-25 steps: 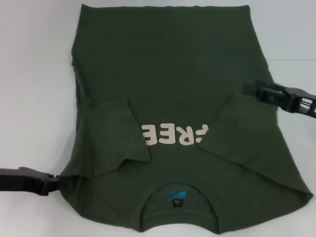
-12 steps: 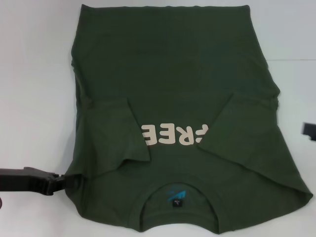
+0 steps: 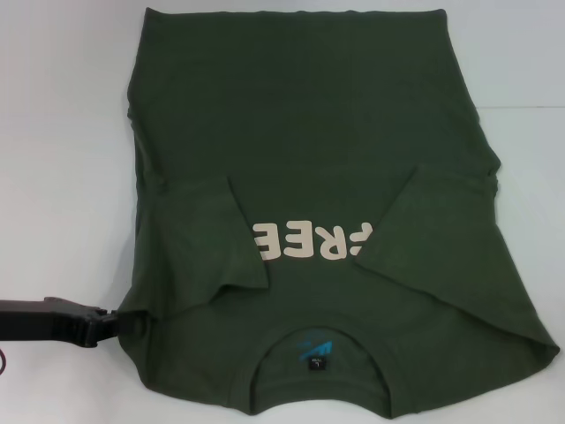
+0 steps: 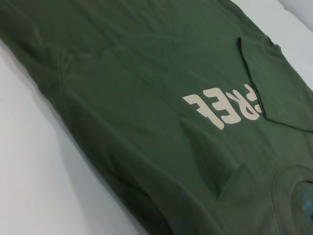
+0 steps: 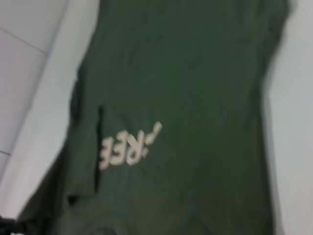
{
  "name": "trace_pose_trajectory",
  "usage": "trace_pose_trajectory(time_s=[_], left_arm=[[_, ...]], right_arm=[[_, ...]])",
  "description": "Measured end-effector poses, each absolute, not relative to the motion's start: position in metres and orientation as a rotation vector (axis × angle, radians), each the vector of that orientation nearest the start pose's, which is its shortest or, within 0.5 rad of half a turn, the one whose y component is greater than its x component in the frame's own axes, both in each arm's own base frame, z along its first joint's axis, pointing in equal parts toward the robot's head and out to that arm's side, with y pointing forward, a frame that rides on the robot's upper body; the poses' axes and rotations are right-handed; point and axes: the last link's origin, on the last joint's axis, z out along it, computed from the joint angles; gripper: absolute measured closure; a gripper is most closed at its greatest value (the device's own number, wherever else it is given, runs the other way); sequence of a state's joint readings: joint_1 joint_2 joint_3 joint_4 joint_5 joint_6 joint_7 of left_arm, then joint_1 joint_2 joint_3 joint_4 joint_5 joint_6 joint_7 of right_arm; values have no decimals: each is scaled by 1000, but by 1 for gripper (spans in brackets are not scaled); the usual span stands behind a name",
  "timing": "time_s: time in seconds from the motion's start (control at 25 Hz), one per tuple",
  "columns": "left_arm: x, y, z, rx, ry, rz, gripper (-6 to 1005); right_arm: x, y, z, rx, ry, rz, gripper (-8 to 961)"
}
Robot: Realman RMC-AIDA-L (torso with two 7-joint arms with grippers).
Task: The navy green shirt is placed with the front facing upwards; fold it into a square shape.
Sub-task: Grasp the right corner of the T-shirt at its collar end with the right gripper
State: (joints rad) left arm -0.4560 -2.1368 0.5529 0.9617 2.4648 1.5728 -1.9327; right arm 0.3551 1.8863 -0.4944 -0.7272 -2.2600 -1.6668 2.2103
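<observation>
The navy green shirt lies flat, front up, on the white table, its collar and blue label toward me. Both short sleeves are folded inward over the chest and partly cover the cream lettering. My left gripper reaches in low from the left and sits shut on the shirt's left shoulder edge, where the cloth is pinched into a small point. The left wrist view looks across the shirt and its lettering. The right wrist view looks down on the shirt from higher up. My right gripper is out of view.
The white table surrounds the shirt on the left, right and far sides. The shirt's collar end runs to the near edge of the head view.
The right gripper pulled away from the shirt's right side and left the view. The left gripper stayed shut on the shoulder edge.
</observation>
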Motion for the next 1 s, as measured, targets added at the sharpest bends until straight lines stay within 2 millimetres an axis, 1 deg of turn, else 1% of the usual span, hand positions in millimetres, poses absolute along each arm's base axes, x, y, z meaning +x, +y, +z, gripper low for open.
trace_pose_trajectory(time_s=[0.16,0.48,0.76,1.0], left_arm=[[-317,304,27,-2492,-1333,-219,969],[-318,304,27,-2487,-1335,-220,969],[-318,304,26,-2486,-1336,-220,970],[-318,304,26,-2485,-1336,-220,969]], right_arm=[[372,272,92,-2122,1879,434,95],[372,275,82,-2123,1894,394,95],[368,281,68,-2148,1894,334,96],[365,284,62,-2162,1901,329,96]])
